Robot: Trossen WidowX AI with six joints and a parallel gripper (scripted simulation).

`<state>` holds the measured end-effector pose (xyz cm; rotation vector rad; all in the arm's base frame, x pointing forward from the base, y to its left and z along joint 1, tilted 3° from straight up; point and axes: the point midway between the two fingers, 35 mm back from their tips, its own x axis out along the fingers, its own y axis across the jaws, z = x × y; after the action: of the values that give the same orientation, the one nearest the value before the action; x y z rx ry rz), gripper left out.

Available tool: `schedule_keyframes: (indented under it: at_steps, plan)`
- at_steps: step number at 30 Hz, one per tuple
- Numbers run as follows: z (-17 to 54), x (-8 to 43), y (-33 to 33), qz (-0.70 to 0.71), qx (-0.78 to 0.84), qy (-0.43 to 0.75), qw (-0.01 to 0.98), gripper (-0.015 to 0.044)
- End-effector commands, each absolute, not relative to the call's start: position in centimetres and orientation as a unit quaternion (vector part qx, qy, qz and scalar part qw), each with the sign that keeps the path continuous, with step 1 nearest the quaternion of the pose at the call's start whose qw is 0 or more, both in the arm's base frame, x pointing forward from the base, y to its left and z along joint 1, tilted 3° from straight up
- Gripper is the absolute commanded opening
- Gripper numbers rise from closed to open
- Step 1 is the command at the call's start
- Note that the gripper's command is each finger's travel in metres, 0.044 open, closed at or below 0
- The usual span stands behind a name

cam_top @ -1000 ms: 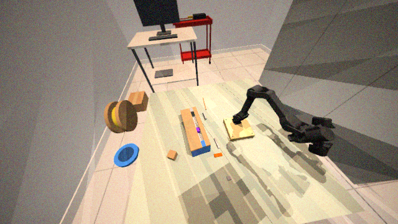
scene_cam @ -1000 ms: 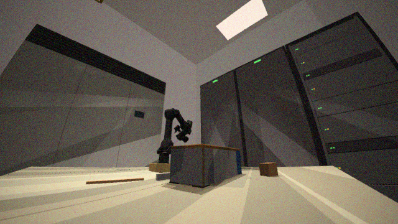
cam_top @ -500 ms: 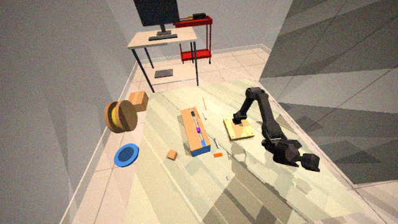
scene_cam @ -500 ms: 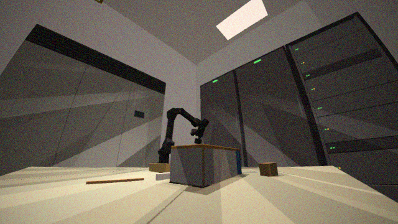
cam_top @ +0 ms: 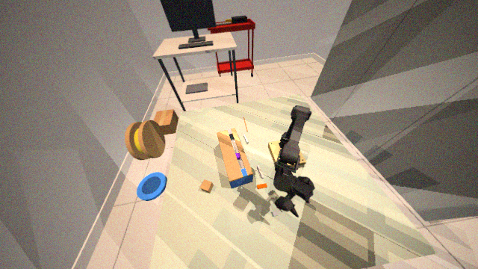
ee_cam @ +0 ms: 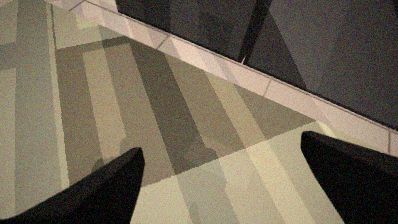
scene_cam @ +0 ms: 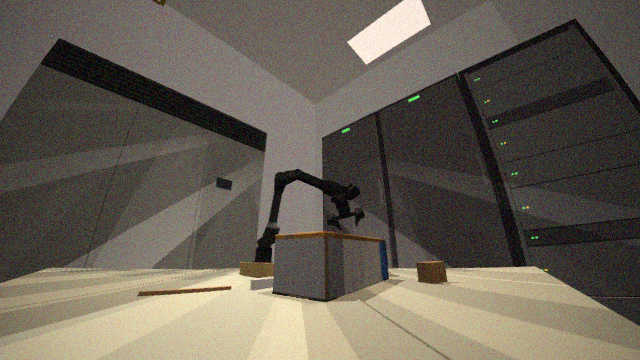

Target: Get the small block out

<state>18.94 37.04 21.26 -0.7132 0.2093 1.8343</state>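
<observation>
Hovering above the table (cam_top: 336,224) with fingers spread wide and nothing between them, the gripper (cam_top: 287,205) hangs just off the box's (cam_top: 233,158) blue end, while the purple block (cam_top: 237,154) sits on the shelf inside, well apart.

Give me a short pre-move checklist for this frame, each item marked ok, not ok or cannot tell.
1. Gripper open and empty: ok.
2. Purple block on the shelf inside the box: ok.
3. Box upright, flat on the table: ok.
4. Gripper lined up with the block: not ok; it hangs off the box's blue end, over the table.
5. Which end of the shelf is the exit: cannot tell.
6. Loose sticks near the box clear of the arm's path: cannot tell.
</observation>
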Motion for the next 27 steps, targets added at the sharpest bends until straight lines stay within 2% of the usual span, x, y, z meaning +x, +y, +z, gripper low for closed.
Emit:
schedule_keyframes:
  at_steps: [1,8,14,20,27]
  plan:
    - [19.7,24.8,32.7,0.687,-0.231,0.252,0.641,0.04]
    - [17.8,31.7,23.2,0.472,-0.055,0.475,0.74,0.04]
    - [16.1,34.4,14.4,0.237,0.134,0.607,0.747,0.04]
    - [15.0,34.6,6.1,-0.006,0.323,0.659,0.679,0.04]
    - [14.1,32.6,-2.1,-0.275,0.515,0.633,0.508,0.04]
